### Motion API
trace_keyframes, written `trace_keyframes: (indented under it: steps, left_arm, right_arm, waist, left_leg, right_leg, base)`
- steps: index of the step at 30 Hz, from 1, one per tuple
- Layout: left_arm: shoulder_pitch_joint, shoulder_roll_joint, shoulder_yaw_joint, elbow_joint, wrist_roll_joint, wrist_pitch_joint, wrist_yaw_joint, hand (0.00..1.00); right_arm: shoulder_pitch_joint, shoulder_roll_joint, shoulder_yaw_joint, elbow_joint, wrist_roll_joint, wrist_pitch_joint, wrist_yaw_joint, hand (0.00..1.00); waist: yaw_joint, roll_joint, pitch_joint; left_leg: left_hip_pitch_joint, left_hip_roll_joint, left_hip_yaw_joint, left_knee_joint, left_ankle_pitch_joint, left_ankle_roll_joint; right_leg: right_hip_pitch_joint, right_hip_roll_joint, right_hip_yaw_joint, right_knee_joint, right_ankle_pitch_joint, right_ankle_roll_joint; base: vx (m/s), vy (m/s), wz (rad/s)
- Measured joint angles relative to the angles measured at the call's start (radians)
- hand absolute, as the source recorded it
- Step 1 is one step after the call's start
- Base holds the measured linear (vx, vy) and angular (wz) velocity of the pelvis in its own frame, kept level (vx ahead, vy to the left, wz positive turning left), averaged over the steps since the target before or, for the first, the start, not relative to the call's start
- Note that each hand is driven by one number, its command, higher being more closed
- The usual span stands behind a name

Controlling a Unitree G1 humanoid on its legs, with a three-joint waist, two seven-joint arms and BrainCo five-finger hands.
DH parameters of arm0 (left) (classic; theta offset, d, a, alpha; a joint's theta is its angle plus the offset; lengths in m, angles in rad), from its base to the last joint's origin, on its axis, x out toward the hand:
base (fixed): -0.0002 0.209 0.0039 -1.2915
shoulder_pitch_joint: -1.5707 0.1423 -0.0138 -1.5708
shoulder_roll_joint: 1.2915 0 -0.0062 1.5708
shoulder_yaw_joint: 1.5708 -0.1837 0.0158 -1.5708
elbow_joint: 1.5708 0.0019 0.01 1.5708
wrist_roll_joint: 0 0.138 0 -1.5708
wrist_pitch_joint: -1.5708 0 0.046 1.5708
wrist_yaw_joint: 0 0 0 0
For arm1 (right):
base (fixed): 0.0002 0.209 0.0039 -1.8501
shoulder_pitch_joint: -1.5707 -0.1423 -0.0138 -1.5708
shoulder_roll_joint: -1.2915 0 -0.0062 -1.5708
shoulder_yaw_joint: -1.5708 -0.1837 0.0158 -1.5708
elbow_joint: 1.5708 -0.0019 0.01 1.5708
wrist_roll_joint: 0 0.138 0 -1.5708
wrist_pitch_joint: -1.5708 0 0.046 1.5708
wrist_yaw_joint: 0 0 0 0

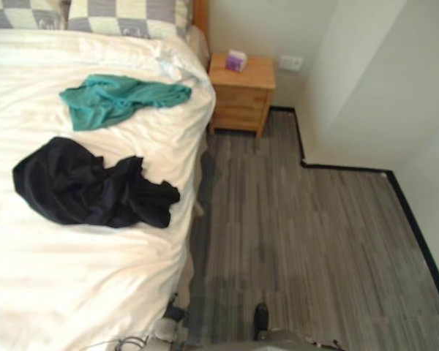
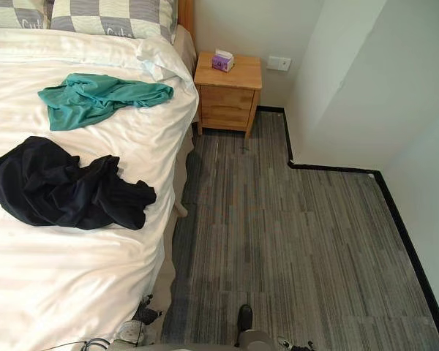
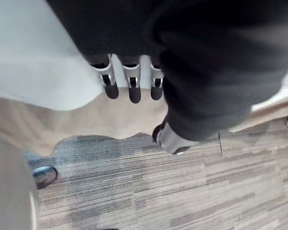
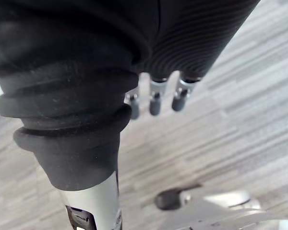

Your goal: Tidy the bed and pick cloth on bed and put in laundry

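A crumpled black cloth [image 1: 88, 183] lies on the white bed [image 1: 73, 278], close to its right edge. Further up the bed, toward the pillows, a teal cloth [image 1: 121, 99] is spread in a loose heap. In the left wrist view my left hand [image 3: 134, 86] hangs beside the bed's side with straight fingers and holds nothing. My right hand [image 4: 156, 98] hangs over the grey floor, its fingers relaxed and empty. Both hands are well apart from the two cloths.
Checkered pillows [image 1: 124, 16] rest at the head of the bed. A wooden nightstand [image 1: 240, 91] with a small tissue box [image 1: 236, 61] stands to the bed's right. A white wall corner [image 1: 366, 88] juts in at the far right. Grey striped floor [image 1: 300, 241] runs alongside the bed.
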Motion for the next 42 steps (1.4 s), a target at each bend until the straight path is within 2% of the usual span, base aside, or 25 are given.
trace_keyframes:
  steps: [4, 6, 8, 9, 10, 11, 13, 14, 16, 19, 21, 22, 23, 24, 25, 26, 27, 29, 30, 31, 34, 37, 38, 40, 42]
  left_arm:
    - [-0.007, -0.003, 0.034, -0.002, -0.031, 0.018, -0.001, 0.00]
    - [0.008, 0.001, 0.086, -0.010, -0.050, 0.022, -0.002, 0.00]
    - [0.053, 0.018, 0.193, -0.045, -0.088, 0.029, -0.001, 0.00]
    - [0.054, 0.015, 0.209, -0.068, -0.090, 0.032, -0.001, 0.00]
    - [0.051, 0.005, 0.221, -0.101, -0.101, 0.033, -0.001, 0.00]
    - [0.050, -0.001, 0.222, -0.108, -0.104, 0.032, -0.002, 0.00]
    - [0.036, -0.022, 0.227, -0.124, -0.107, 0.032, -0.001, 0.00]
    - [0.027, -0.030, 0.225, -0.127, -0.109, 0.031, -0.001, 0.00]
    - [0.022, -0.033, 0.220, -0.139, -0.119, 0.016, -0.001, 0.00]
    - [0.007, -0.042, 0.215, -0.156, -0.124, 0.013, -0.003, 0.00]
    - [0.002, -0.042, 0.216, -0.160, -0.124, 0.011, -0.012, 0.00]
    - [0.003, -0.045, 0.217, -0.161, -0.124, 0.010, -0.018, 0.00]
    - [0.002, -0.052, 0.221, -0.161, -0.124, 0.011, -0.022, 0.00]
    - [0.002, -0.052, 0.226, -0.166, -0.123, 0.012, -0.023, 0.00]
    - [0.002, -0.050, 0.226, -0.166, -0.123, 0.012, -0.024, 0.00]
    - [0.002, -0.042, 0.226, -0.165, -0.123, 0.012, -0.024, 0.00]
    - [0.002, -0.041, 0.226, -0.165, -0.123, 0.015, -0.025, 0.00]
    - [0.004, -0.036, 0.223, -0.154, -0.123, 0.024, -0.024, 0.00]
    - [0.011, -0.032, 0.211, -0.152, -0.122, 0.033, -0.023, 0.00]
    - [0.015, -0.026, 0.191, -0.151, -0.122, 0.039, -0.023, 0.00]
    - [0.023, -0.018, 0.142, -0.143, -0.123, 0.042, -0.022, 0.00]
    - [0.014, -0.006, 0.112, -0.124, -0.123, 0.042, -0.021, 0.00]
    - [0.004, 0.000, 0.095, -0.117, -0.123, 0.042, -0.020, 0.00]
    - [0.001, 0.001, 0.087, -0.117, -0.123, 0.040, -0.020, 0.00]
    - [0.002, 0.000, 0.090, -0.115, -0.119, 0.036, -0.019, 0.00]
  right_arm:
    - [-0.008, 0.007, -0.009, -0.040, 0.034, 0.002, 0.000, 0.00]
    - [-0.009, 0.010, -0.018, -0.057, 0.043, 0.004, 0.001, 0.00]
    - [-0.011, 0.027, 0.008, -0.081, 0.047, 0.008, 0.002, 0.00]
    - [-0.009, 0.024, 0.032, -0.095, 0.046, 0.008, 0.002, 0.00]
    - [-0.010, 0.000, 0.066, -0.122, 0.042, 0.007, 0.002, 0.00]
    - [-0.023, -0.007, 0.086, -0.126, 0.037, 0.005, 0.002, 0.00]
    - [-0.056, -0.019, 0.101, -0.172, 0.025, 0.002, 0.003, 0.00]
    - [-0.076, -0.019, 0.103, -0.181, 0.023, -0.001, 0.003, 0.00]
    - [-0.085, -0.003, 0.103, -0.178, 0.015, 0.000, 0.003, 0.00]
    - [-0.092, 0.006, 0.100, -0.179, -0.007, 0.000, 0.001, 0.00]
    - [-0.094, 0.008, 0.097, -0.179, -0.015, 0.000, 0.000, 0.00]
    - [-0.094, 0.003, 0.096, -0.179, -0.016, 0.000, 0.000, 0.00]
    - [-0.095, -0.003, 0.097, -0.178, -0.019, 0.000, -0.001, 0.00]
    - [-0.091, 0.004, 0.098, -0.177, -0.021, 0.000, -0.001, 0.00]
    - [-0.089, 0.002, 0.097, -0.173, -0.025, -0.002, 0.001, 0.00]
    - [-0.106, 0.009, 0.103, -0.155, -0.037, -0.002, 0.006, 0.00]
    - [-0.107, 0.014, 0.101, -0.149, -0.045, -0.002, 0.005, 0.00]
    - [-0.108, 0.019, 0.086, -0.078, -0.052, 0.003, 0.005, 0.00]
    - [-0.097, 0.023, 0.081, -0.066, -0.052, 0.009, 0.005, 0.00]
    - [-0.088, 0.024, 0.081, -0.066, -0.052, 0.008, 0.005, 0.00]
    - [-0.093, 0.017, 0.081, -0.092, -0.051, 0.000, 0.005, 0.00]
    - [-0.094, 0.015, 0.080, -0.122, -0.048, -0.005, 0.005, 0.00]
    - [-0.097, 0.007, 0.080, -0.123, -0.044, -0.008, 0.005, 0.00]
    - [-0.097, -0.004, 0.075, -0.125, -0.042, -0.008, 0.004, 0.00]
    - [-0.081, -0.002, 0.060, -0.140, -0.041, -0.006, 0.003, 0.00]
  waist:
    - [-0.013, 0.016, 0.038]
    - [-0.027, 0.034, 0.044]
    - [-0.017, -0.007, 0.047]
    - [-0.012, -0.005, 0.050]
    - [0.009, 0.009, 0.063]
    - [0.017, 0.017, 0.068]
    - [0.030, 0.039, 0.089]
    - [0.030, 0.039, 0.094]
    - [0.040, 0.028, 0.101]
    - [0.056, 0.024, 0.104]
    - [0.060, 0.013, 0.115]
    - [0.061, 0.016, 0.115]
    - [0.065, 0.027, 0.114]
    - [0.085, 0.009, 0.106]
    - [0.088, 0.000, 0.097]
    - [0.084, -0.019, 0.093]
    - [0.084, -0.023, 0.091]
    - [0.085, -0.030, 0.091]
    - [0.079, -0.028, 0.090]
    - [0.074, -0.027, 0.088]
    - [0.034, -0.012, 0.094]
    - [0.021, -0.004, 0.098]
    - [0.011, 0.000, 0.100]
    - [-0.003, 0.012, 0.098]
    - [-0.003, 0.014, 0.096]
  left_leg:
    - [0.000, 0.027, 0.061, -0.014, 0.005, -0.008]
    - [0.006, 0.063, 0.103, -0.027, -0.007, -0.034]
    - [-0.080, 0.142, 0.204, 0.256, -0.040, -0.099]
    - [-0.152, 0.196, 0.230, 0.458, -0.028, -0.083]
    - [-0.257, 0.284, 0.205, 0.734, 0.055, -0.012]
    - [-0.295, 0.300, 0.177, 0.806, 0.054, -0.021]
    - [-0.376, 0.293, 0.119, 0.895, 0.046, -0.024]
    - [-0.426, 0.262, 0.095, 0.891, 0.030, -0.051]
    - [-0.468, 0.229, 0.099, 0.817, 0.019, -0.046]
    - [-0.513, 0.174, 0.144, 0.535, 0.023, -0.037]
    - [-0.532, 0.117, 0.199, 0.233, 0.116, -0.029]
    - [-0.536, 0.117, 0.224, 0.175, 0.145, -0.023]
    - [-0.554, 0.131, 0.277, 0.100, 0.211, 0.013]
    - [-0.533, 0.124, 0.325, 0.103, 0.297, 0.078]
    - [-0.526, 0.105, 0.346, 0.106, 0.295, 0.126]
    - [-0.524, 0.074, 0.348, 0.110, 0.262, 0.172]
    - [-0.520, 0.063, 0.348, 0.116, 0.245, 0.180]
    - [-0.440, 0.024, 0.329, 0.117, 0.188, 0.186]
    - [-0.367, 0.002, 0.284, 0.107, 0.149, 0.180]
    - [-0.308, -0.013, 0.240, 0.094, 0.115, 0.173]
    - [-0.145, -0.054, 0.131, 0.021, 0.091, 0.153]
    - [-0.039, -0.056, 0.049, -0.031, 0.076, 0.137]
    - [0.003, -0.048, 0.013, -0.032, 0.060, 0.110]
    - [0.046, -0.030, -0.027, -0.035, 0.034, 0.065]
    - [0.098, -0.013, -0.062, -0.036, -0.007, -0.003]
  right_leg:
    - [-0.094, -0.002, -0.024, 0.163, -0.102, -0.007]
    - [-0.129, 0.014, -0.072, 0.246, -0.159, -0.047]
    - [-0.118, 0.034, -0.093, 0.279, -0.203, -0.064]
    - [-0.098, 0.052, -0.085, 0.267, -0.215, -0.074]
    - [-0.056, 0.092, -0.044, 0.243, -0.221, -0.091]
    - [-0.045, 0.105, -0.022, 0.239, -0.223, -0.101]
    - [-0.024, 0.121, 0.040, 0.232, -0.237, -0.123]
    - [0.002, 0.121, 0.080, 0.208, -0.239, -0.126]
    - [0.049, 0.118, 0.123, 0.164, -0.240, -0.125]
    - [0.122, 0.112, 0.163, 0.096, -0.246, -0.094]
    - [0.189, 0.082, 0.167, 0.044, -0.273, -0.060]
    - [0.204, 0.079, 0.169, 0.036, -0.284, -0.051]
    - [0.237, 0.076, 0.171, 0.028, -0.313, -0.024]
    - [0.256, 0.042, 0.177, 0.029, -0.339, 0.010]
    - [0.257, 0.018, 0.178, 0.037, -0.347, 0.024]
    - [0.236, -0.012, 0.169, 0.075, -0.335, 0.043]
    - [0.224, -0.023, 0.168, 0.110, -0.327, 0.057]
    - [0.199, -0.045, 0.162, 0.317, -0.282, 0.148]
    - [0.145, -0.054, 0.162, 0.536, -0.199, 0.215]
    - [0.074, -0.052, 0.172, 0.756, -0.172, 0.224]
    - [-0.097, -0.126, 0.059, 1.084, -0.223, 0.202]
    - [-0.200, -0.129, -0.008, 0.993, -0.353, 0.116]
    - [-0.237, -0.120, -0.013, 0.837, -0.376, 0.085]
    - [-0.276, -0.087, 0.031, 0.574, -0.338, 0.060]
    - [-0.312, -0.065, 0.150, 0.213, -0.170, 0.055]
  base:
    - [-0.02, -0.049, -0.07]
    - [0.07, -0.115, -0.22]
    - [0.14, -0.251, -0.53]
    - [0.20, -0.359, -0.66]
    - [0.18, -0.267, -0.71]
    - [0.28, -0.266, -1.04]
    - [0.23, -0.107, -0.94]
    - [0.26, -0.095, -0.83]
    - [0.31, -0.073, -0.70]
    - [0.37, 0.055, -0.36]
    - [0.49, 0.140, -0.04]
    - [0.52, 0.178, -0.07]
    - [0.67, 0.268, -0.20]
    - [0.60, 0.261, -0.25]
    - [0.60, 0.289, -0.18]
    - [0.48, 0.241, -0.01]
    - [0.63, 0.342, 0.26]
    - [0.68, 0.386, 0.47]
    - [0.77, 0.425, 0.65]
    - [0.61, 0.320, 0.82]
    - [0.61, 0.223, 1.08]
    - [0.48, 0.030, 1.00]
    - [0.49, -0.079, 1.16]
    - [0.50, -0.131, 1.13]
    - [0.68, -0.270, 1.11]
